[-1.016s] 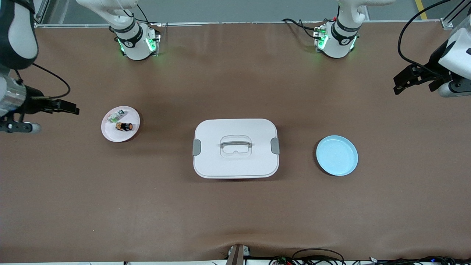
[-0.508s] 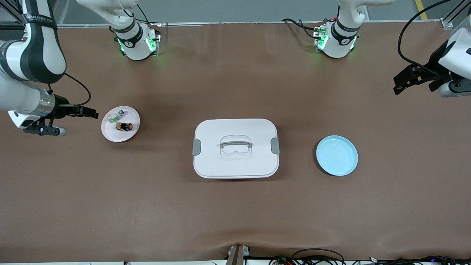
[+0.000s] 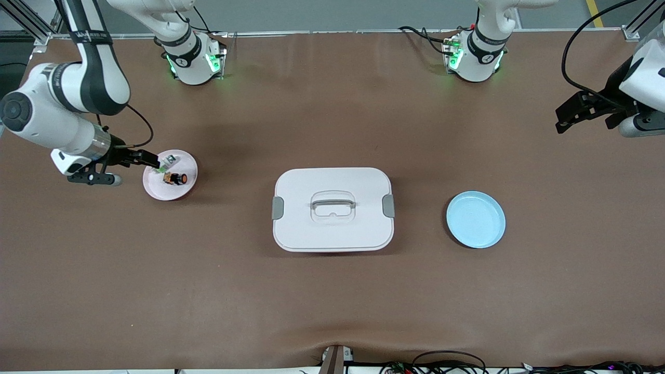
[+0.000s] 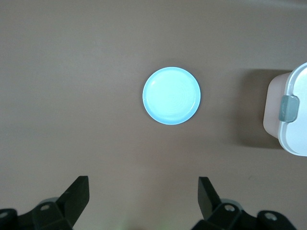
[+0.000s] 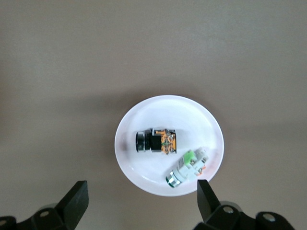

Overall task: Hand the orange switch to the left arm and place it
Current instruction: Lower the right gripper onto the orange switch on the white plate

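Observation:
The orange switch [image 3: 176,178] [image 5: 156,141] lies on its side on a pink plate [image 3: 156,188] [image 5: 129,165] toward the right arm's end of the table, beside a small green-and-white component [image 3: 165,163] [image 5: 188,167]. My right gripper [image 3: 148,157] [image 5: 139,196] hangs open over the plate's edge, nothing between its fingers. The white box [image 3: 332,209] [image 4: 293,117] sits mid-table. My left gripper [image 3: 569,113] [image 4: 143,196] waits open and empty above the left arm's end of the table.
An empty blue plate [image 3: 476,219] [image 4: 171,96] lies between the box and the left arm's end of the table. Both my arms reach in from the table's ends.
My right arm has swung in from the table's end until its gripper is over the pink plate's edge. The left arm has not moved.

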`<state>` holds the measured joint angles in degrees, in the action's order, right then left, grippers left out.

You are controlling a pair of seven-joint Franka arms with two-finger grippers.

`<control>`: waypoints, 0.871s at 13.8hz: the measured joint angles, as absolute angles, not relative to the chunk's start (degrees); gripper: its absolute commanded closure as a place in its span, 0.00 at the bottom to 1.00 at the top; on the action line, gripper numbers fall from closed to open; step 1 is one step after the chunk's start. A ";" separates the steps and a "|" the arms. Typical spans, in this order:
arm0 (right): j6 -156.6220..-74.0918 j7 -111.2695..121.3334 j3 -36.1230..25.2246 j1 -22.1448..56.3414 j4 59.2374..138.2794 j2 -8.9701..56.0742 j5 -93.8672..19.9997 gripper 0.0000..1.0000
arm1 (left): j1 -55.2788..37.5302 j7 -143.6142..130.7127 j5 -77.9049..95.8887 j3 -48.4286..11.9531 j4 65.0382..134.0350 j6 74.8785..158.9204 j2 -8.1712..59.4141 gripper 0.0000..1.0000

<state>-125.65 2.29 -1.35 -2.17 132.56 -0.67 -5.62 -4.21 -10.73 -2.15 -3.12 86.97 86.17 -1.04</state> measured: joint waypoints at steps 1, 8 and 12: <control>-127.94 3.01 -1.35 -1.88 134.02 -0.56 -5.63 0.00 | -4.20 -10.73 -2.15 -3.12 86.97 86.17 -1.04 0.00; -139.47 5.53 -1.43 -1.66 140.33 3.19 -5.63 0.00 | -4.17 -10.73 -2.15 -3.11 86.81 86.17 -1.05 0.00; -146.21 5.83 -1.55 -1.84 142.29 7.40 -5.63 0.00 | -4.16 -10.73 -2.15 -3.08 86.79 86.17 -1.06 0.00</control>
<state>-146.21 5.83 -1.55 -1.84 142.29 7.40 -5.63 -4.16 -10.73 -2.15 -3.08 86.79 86.17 -1.06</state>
